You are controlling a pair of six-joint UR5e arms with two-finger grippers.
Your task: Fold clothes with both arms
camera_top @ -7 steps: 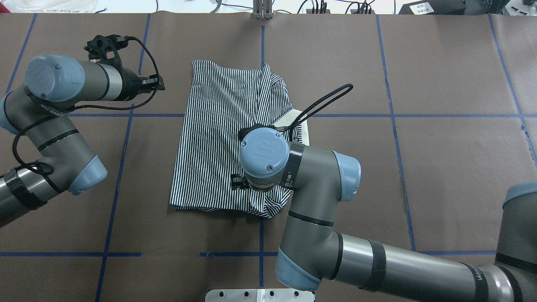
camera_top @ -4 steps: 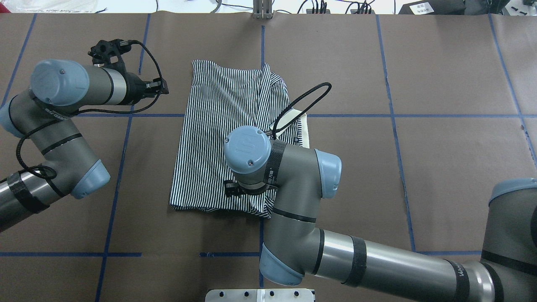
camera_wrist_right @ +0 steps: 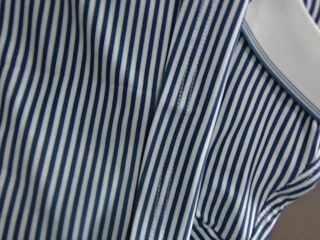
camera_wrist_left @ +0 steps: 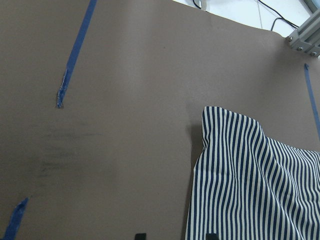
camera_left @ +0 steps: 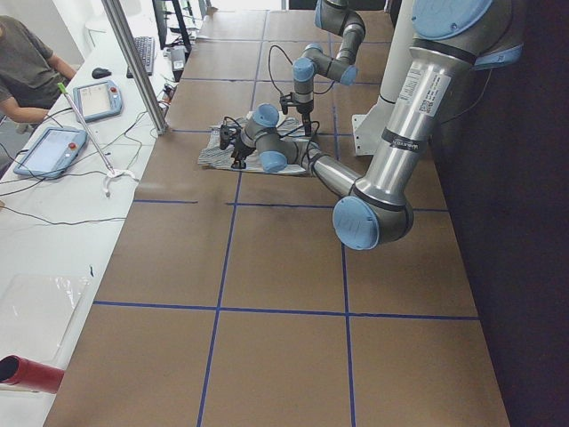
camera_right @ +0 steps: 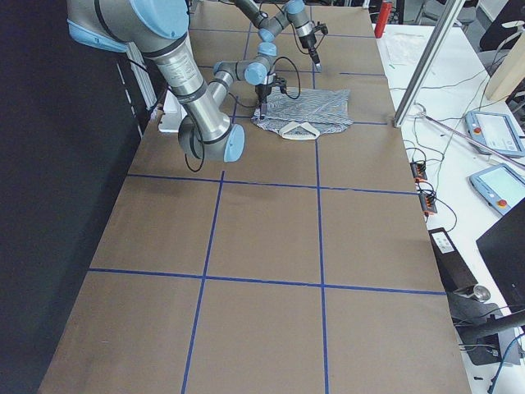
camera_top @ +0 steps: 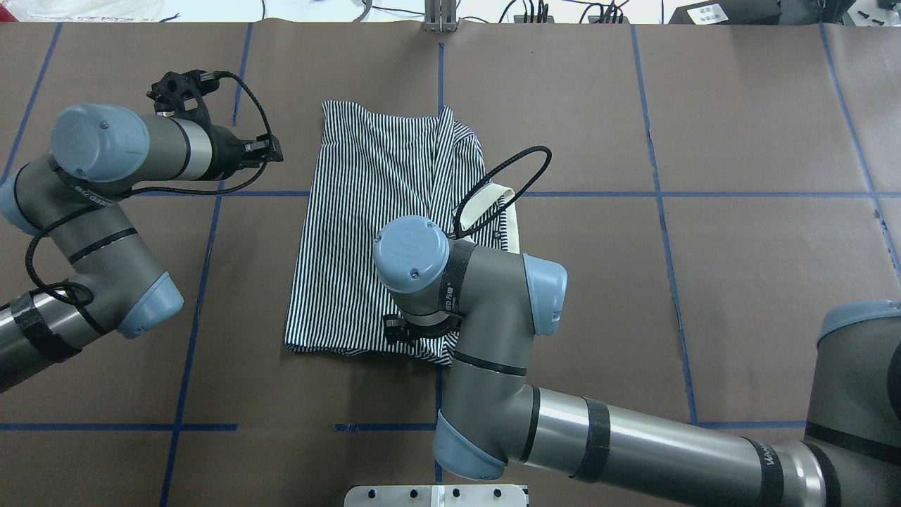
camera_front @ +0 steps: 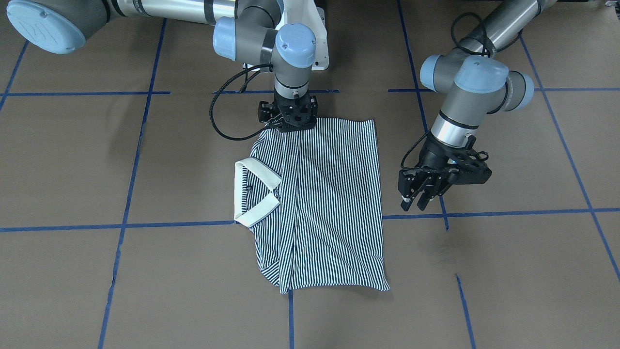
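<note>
- Shirt [camera_top: 352, 232] lies flat on the desk [camera_top: 739, 282], part folded, with the collar [camera_front: 259, 172] turned out on my right side.
- Right hand [camera_front: 289, 127] is down on the hem nearest my base. Its fingers are hidden against the cloth, so I cannot tell whether it grips.
- Left hand [camera_front: 414, 203] hangs just off the shirt's left edge, fingers apart, nothing in it.
- Risk: if the right hand takes only the top layer, a lift likely peels that layer and the fold beneath slides apart.
- Risk: pulling the hem from one point, with the left hand idle, probably skews the edge and presses the body's slanting creases into the fold.
- Risk: the right arm's cable [camera_front: 211, 110] loops low near the collar, so a low sweep may catch it.
- Writing: there is lettering on the right arm's wrist band [camera_top: 450, 289], too small to read. I see no legible brand on the shirt.
</note>
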